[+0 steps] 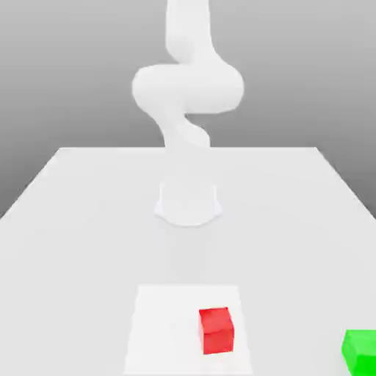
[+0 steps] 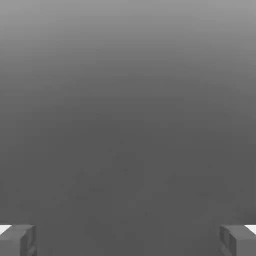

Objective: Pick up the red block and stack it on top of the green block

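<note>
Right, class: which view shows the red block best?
The exterior view: the red block appears whole there, resting on the white square. The hand view shows a grey expanse, with no red block in it.

The red block (image 1: 217,331) looks matt and smooth, perhaps plastic.

The green block (image 1: 360,352) is cut off by the exterior view's right edge, and the arm's (image 1: 189,88) upper part runs out past the top edge.
</note>
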Robot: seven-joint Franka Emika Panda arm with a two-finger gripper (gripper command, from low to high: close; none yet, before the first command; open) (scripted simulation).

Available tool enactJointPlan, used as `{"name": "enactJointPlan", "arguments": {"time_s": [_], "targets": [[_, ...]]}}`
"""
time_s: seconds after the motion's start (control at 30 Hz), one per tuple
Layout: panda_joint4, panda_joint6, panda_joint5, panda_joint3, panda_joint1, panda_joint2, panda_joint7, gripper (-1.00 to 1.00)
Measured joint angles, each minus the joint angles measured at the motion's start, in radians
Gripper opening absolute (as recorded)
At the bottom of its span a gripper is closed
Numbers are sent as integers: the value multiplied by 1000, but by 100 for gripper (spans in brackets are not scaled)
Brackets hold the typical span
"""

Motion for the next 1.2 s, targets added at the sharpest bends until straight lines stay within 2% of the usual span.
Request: {"name": "enactJointPlan", "arguments": {"time_s": [0.73, 0.9, 0.93, 1.2], "targets": [[-261, 372, -14, 42, 49, 804, -30, 0], [-249, 513, -32, 31, 57, 985, -18, 0], [-244, 542, -37, 28, 59, 1019, -15, -100], [-247, 529, -38, 31, 57, 1004, -13, -100]]}}
